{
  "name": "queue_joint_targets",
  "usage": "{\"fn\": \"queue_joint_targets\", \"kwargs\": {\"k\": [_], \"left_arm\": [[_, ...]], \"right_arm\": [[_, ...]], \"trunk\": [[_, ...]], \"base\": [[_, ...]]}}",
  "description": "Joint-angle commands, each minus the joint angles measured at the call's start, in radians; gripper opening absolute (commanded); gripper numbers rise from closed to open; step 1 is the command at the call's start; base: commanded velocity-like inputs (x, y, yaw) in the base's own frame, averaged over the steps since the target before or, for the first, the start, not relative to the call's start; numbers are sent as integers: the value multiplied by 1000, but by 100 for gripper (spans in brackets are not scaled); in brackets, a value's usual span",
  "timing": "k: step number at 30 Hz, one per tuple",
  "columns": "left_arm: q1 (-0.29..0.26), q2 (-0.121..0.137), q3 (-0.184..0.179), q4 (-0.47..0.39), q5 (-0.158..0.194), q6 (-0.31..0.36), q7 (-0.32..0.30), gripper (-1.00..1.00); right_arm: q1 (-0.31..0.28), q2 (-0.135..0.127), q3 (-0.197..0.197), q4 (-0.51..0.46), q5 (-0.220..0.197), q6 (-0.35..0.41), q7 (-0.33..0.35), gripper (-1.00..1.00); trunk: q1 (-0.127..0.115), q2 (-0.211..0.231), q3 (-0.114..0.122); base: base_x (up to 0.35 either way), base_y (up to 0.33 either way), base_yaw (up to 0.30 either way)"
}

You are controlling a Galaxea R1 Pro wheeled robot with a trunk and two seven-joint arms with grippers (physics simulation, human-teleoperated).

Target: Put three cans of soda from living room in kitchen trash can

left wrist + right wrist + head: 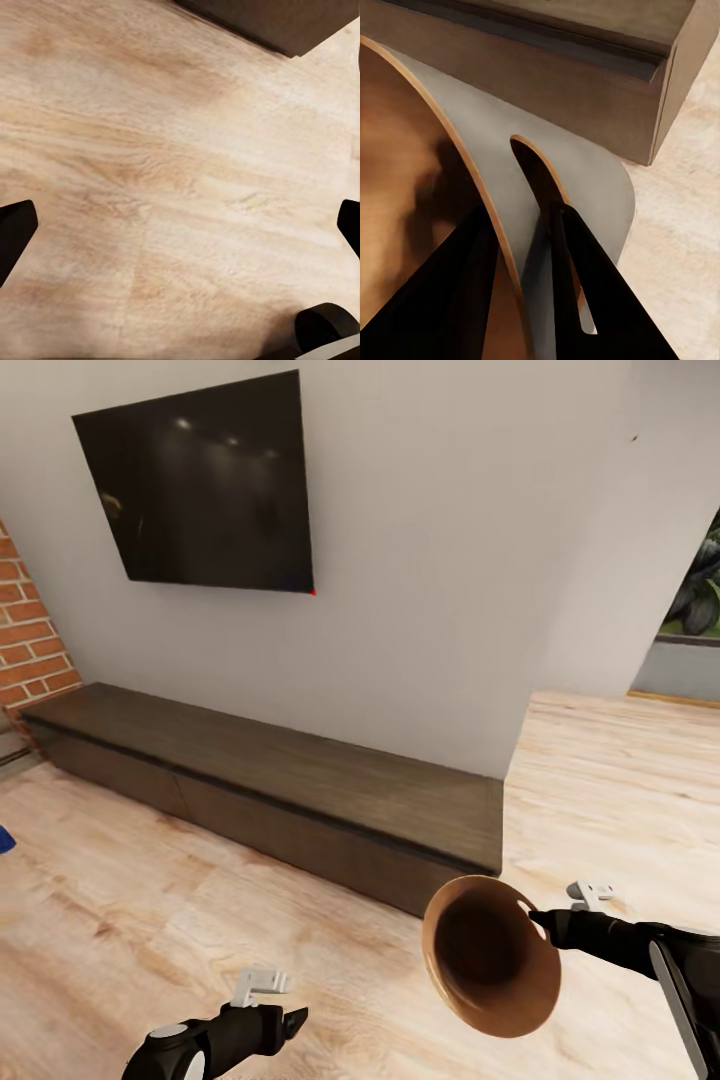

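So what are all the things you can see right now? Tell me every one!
TV: one, black, hanging on the white wall.
Long low cabinet: one, dark brown wood, on the floor under the TV.
Brick wall: one bit, red, at the left edge.
Floor: light wood planks, all around.
Blue thing: one small bit at the left edge, too cut off to tell what it is.
Plants: green leaves through an opening at the far right.
Trash can: one, copper brown with a dark inside, tipped sideways and held up off the floor.
Right tool: black, pinching the trash can's rim.
Left tool: black, open, holding nothing, over the floor.
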Motion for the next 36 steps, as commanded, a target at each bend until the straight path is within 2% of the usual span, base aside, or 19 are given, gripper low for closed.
{"fn": "queue_joint_targets", "kwargs": {"k": [1,18,25,36], "left_arm": [[0,0,0,0,0,0,0,100],[0,0,0,0,0,0,0,100],[0,0,0,0,-1,0,0,100],[0,0,0,0,0,0,0,100]], "right_arm": [[0,0,0,0,-23,9,1,-100],[0,1,-3,0,-26,11,-1,-100],[0,0,-3,0,-27,43,-2,-100],[0,0,-3,0,-26,48,-3,-100]], "trunk": [[0,0,0],[0,0,0],[0,0,0],[0,0,0]], "base": [[0,0,273],[0,0,273],[0,0,273],[0,0,273]]}}
